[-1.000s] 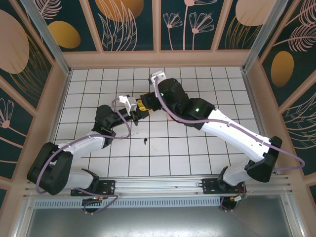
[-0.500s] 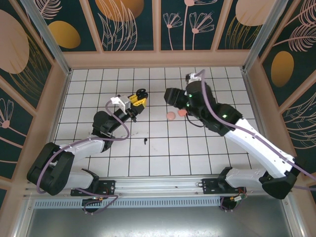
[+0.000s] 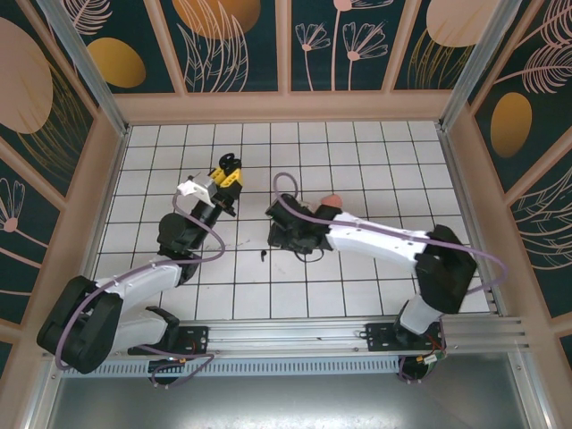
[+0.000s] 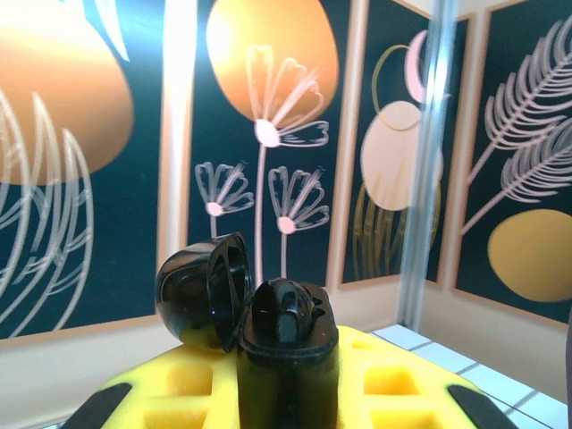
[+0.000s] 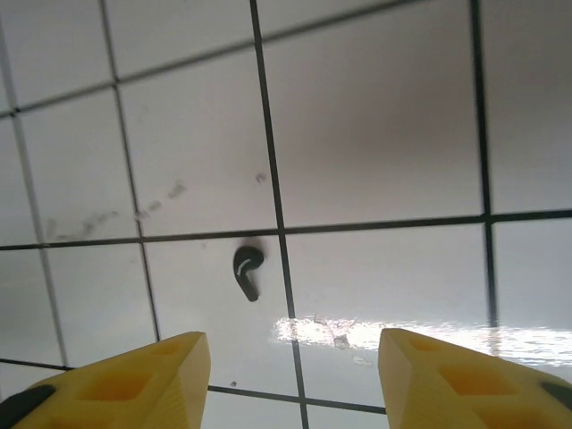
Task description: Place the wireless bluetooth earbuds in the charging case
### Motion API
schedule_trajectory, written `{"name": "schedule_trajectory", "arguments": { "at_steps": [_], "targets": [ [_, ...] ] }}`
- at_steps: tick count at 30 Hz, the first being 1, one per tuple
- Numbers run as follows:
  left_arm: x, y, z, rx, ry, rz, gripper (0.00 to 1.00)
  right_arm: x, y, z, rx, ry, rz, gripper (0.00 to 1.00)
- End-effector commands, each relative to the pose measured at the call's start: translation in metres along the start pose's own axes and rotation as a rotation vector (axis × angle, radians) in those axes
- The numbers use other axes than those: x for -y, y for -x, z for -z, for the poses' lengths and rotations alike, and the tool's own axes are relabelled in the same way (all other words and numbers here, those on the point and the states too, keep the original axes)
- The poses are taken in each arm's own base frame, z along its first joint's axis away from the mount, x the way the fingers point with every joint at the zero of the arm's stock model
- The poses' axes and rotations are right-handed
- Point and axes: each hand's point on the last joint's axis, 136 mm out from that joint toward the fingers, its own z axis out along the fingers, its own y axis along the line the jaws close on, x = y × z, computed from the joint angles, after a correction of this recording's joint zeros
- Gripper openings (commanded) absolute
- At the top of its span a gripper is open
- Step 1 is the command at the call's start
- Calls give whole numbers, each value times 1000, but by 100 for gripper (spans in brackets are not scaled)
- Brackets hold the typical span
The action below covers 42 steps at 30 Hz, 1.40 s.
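1. Right gripper (image 5: 290, 371): spread open and empty. A second ago it was up beside the case. It has since swung back and dropped low over the tiles, so I judge a fresh pick-up is starting.
2. Black earbud (image 5: 248, 271): lies loose on the white table (image 5: 375, 116) beside a grid line, just ahead of my fingers and untouched. Nothing stands between us. It is tiny and lies flat, so it is probably easy to nudge away.
3. Coral-pink item (image 3: 332, 197): sits on the tiles just beyond my right forearm, partly hidden. I cannot tell what it is.
4. Left gripper (image 3: 225, 179): clenched on the charging case (image 4: 286, 357), which it holds raised and has drawn off to the far left. The lid (image 4: 204, 288) is open. The well is too dark to tell what is in it.
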Motion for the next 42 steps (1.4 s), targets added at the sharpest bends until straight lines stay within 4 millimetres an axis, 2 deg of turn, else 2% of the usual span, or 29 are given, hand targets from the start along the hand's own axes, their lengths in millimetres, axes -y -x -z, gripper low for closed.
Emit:
{"name": "schedule_trajectory", "arguments": {
  "at_steps": [1,6,11,19,30,42],
  "targets": [
    [-19,22,9,84,92,14,0,-18,-12,-15,-51,4,-12,49],
    [-30,30,19,106,129,23,0,-29,-21,-39,-88,-39,27,44],
    [-34,35,25,117,141,19,0,-36,-23,-53,-110,-62,45,44],
    [-37,38,30,118,149,9,0,-33,-27,-71,-130,-118,74,43],
    [-37,38,30,116,145,-2,0,-32,-28,-85,-140,-151,101,38],
    [-37,37,31,111,140,-6,0,-21,-27,-98,-131,-207,131,37]
  ]
}}
